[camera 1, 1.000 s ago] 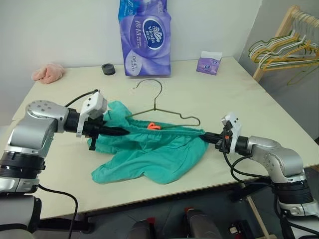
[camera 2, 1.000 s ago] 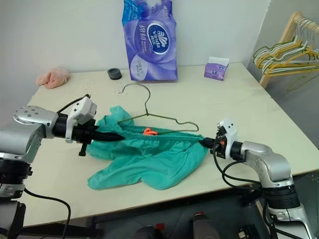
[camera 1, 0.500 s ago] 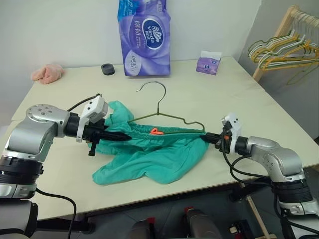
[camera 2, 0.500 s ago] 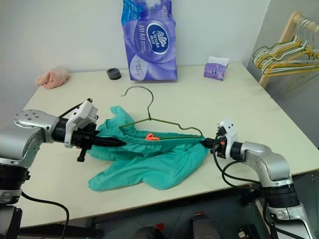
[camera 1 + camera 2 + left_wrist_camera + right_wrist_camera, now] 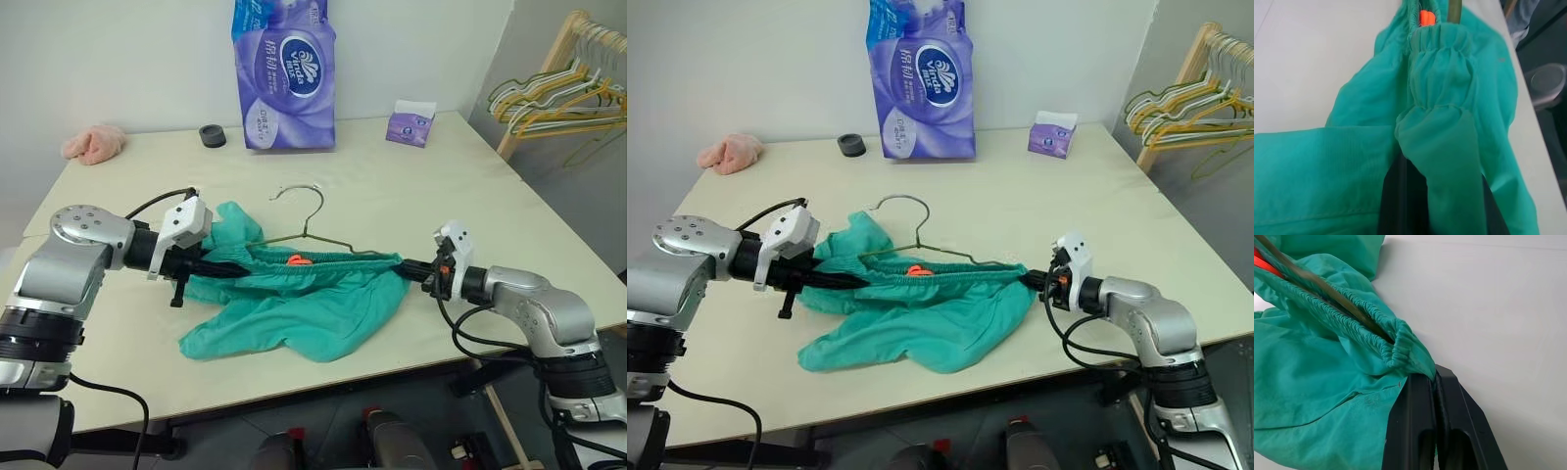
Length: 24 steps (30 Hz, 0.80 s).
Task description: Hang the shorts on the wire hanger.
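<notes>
Shorts (image 5: 304, 294) mid-bench near its front edge, wire hanger (image 5: 312, 227) in the waistband, left hand (image 5: 238, 264) and right hand (image 5: 411, 266) each clenched on a waistband end: keep tension even.

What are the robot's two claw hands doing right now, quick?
Left gripper: closed, pinching the left end of the teal shorts' waistband.
Right gripper: closed, pinching the right end of the waistband.
</notes>
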Tool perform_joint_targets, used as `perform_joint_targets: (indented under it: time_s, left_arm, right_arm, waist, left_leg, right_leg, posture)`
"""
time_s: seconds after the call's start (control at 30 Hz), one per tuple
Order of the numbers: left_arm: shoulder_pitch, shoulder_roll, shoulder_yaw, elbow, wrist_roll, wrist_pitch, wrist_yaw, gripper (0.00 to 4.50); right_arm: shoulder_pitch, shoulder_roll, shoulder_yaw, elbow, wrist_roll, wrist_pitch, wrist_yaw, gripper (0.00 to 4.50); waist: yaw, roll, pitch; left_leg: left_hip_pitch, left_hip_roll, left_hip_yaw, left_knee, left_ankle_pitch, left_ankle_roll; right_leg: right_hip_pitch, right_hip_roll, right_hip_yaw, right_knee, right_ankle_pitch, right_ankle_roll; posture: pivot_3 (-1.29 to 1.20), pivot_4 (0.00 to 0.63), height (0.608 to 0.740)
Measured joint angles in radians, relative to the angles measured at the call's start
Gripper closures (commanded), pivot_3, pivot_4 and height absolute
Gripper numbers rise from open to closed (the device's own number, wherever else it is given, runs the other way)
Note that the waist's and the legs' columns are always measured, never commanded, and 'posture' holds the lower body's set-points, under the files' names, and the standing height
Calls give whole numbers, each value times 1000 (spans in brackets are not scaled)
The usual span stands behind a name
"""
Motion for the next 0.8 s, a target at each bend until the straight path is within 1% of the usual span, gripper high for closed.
perform_joint_targets:
  time_s: [0.07,0.17,0.3,0.43,0.53,0.67,0.77,0.8]
  left_arm:
    - [10,33,0,43,49,-26,2,4500]
    - [10,21,-9,51,84,-73,10,4500]
    - [6,-36,-11,50,88,-75,23,4500]
    - [4,-59,-14,47,92,-73,32,4500]
    - [1,-65,-14,47,97,-74,42,4500]
    - [0,-66,-14,47,102,-74,44,4500]
    - [0,-67,-14,47,104,-74,45,4500]
    - [0,-69,-14,47,104,-74,45,4500]
  right_arm:
    - [14,-52,-9,1,-26,0,-2,4466]
    - [9,-76,22,-36,-45,-15,18,4466]
    - [-46,-77,78,-94,-68,-34,44,4466]
    - [-77,-55,98,-106,-70,-34,44,4466]
    - [-78,-55,113,-107,-77,-45,48,3923]
    - [-64,-76,149,-118,-119,-99,70,2563]
    - [-61,-70,204,-112,-199,-164,51,1594]
    - [-62,-64,220,-106,-220,-182,46,1594]
  waist:
    - [0,0,0]
    - [0,0,0]
    - [-2,0,0]
    - [-3,0,0]
    - [-3,0,0]
    - [-4,0,0]
    - [-5,0,0]
    - [-6,0,0]
  left_leg:
    - [0,0,0,0,0,0]
    - [0,0,0,0,0,0]
    - [0,0,0,0,0,0]
    - [0,0,0,0,0,0]
    - [0,0,0,0,0,0]
    - [0,0,0,0,0,0]
    - [0,0,0,0,0,0]
    - [0,0,0,0,0,0]
  right_leg:
    - [0,0,0,0,0,0]
    - [0,0,0,0,0,0]
    - [0,0,0,0,0,0]
    - [0,0,0,0,0,0]
    - [0,0,0,0,0,0]
    - [0,0,0,0,0,0]
    - [0,0,0,0,0,0]
    - [0,0,0,0,0,0]
  posture:
    - [-150,72,740]
    - [-159,72,740]
    - [-162,70,740]
    - [-164,68,740]
    - [-160,68,740]
    - [-161,66,740]
    - [-161,66,740]
    - [-161,66,740]
